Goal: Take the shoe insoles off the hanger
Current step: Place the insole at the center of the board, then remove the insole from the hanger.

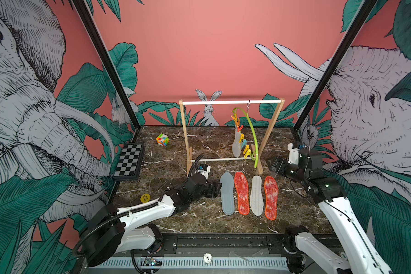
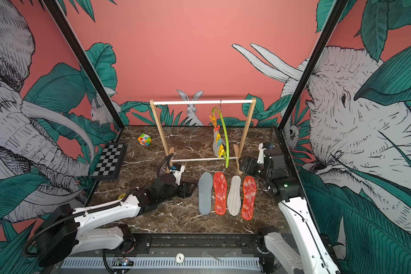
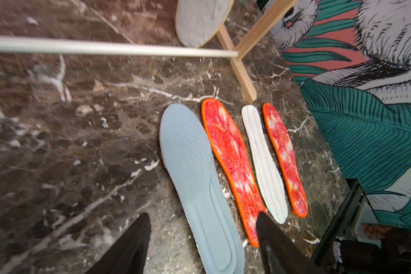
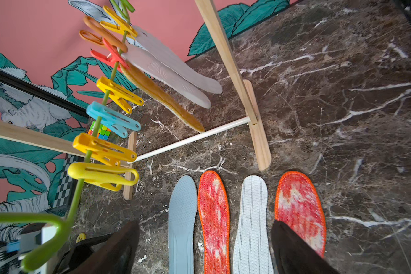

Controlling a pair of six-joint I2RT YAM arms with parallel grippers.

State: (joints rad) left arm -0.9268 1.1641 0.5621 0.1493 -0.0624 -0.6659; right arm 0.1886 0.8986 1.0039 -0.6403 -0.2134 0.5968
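Four flat foot-shaped shoe insoles (image 2: 234, 194) lie side by side on the dark marble table (image 1: 166, 163), near of the wooden rack (image 4: 223, 52): a blue-grey insole (image 1: 227, 193), an orange-edged red insole (image 1: 242, 193), a white insole (image 1: 256, 195) and a second red insole (image 1: 271, 198). Three more, two pale grey-white insoles (image 4: 166, 73) and a mustard-yellow insole (image 4: 161, 96), hang clipped on the lime-green plastic hoop hanger (image 4: 33, 217) at the rack's right end. The left gripper (image 3: 202, 214) stands spread just left of the blue-grey insole, the right gripper (image 4: 205, 223) is spread and empty right of the hanger, and the yellow disc's (image 1: 145, 198) lettering is unreadable.
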